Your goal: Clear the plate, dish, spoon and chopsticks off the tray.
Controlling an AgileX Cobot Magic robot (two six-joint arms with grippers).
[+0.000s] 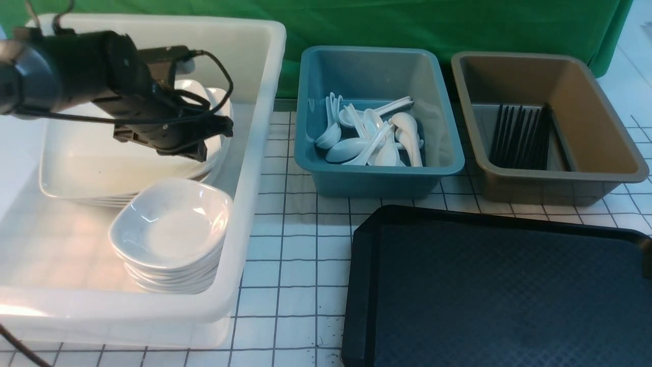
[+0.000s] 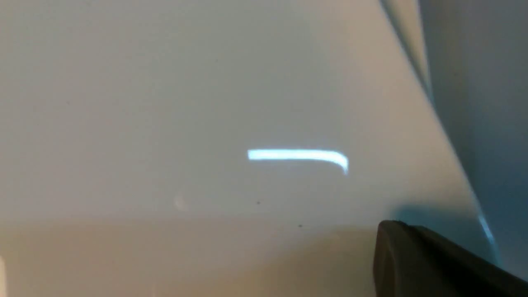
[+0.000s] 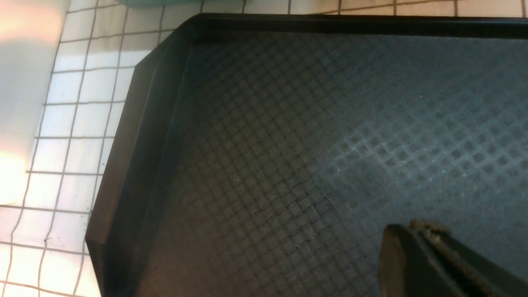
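The black tray [image 1: 484, 285] lies at the front right with nothing on its textured surface [image 3: 313, 136]. White plates [image 1: 86, 163] are stacked in the white tub [image 1: 254, 153], and a stack of small dishes [image 1: 170, 224] sits in front of them. My left gripper [image 1: 224, 127] hovers low over the top plate [image 2: 206, 103], near its right rim, shut and holding nothing [image 2: 396, 229]. Several spoons [image 1: 372, 137] lie in the blue tub [image 1: 448, 163], and black chopsticks [image 1: 519, 137] lie in the brown tub [image 1: 601, 127]. My right gripper [image 3: 412, 231] is shut and empty above the tray.
The three tubs stand in a row along the back of the white gridded table [image 1: 295, 255], with a green cloth [image 1: 407, 20] behind them. The white tub's wall [image 3: 24, 82] is to the tray's left.
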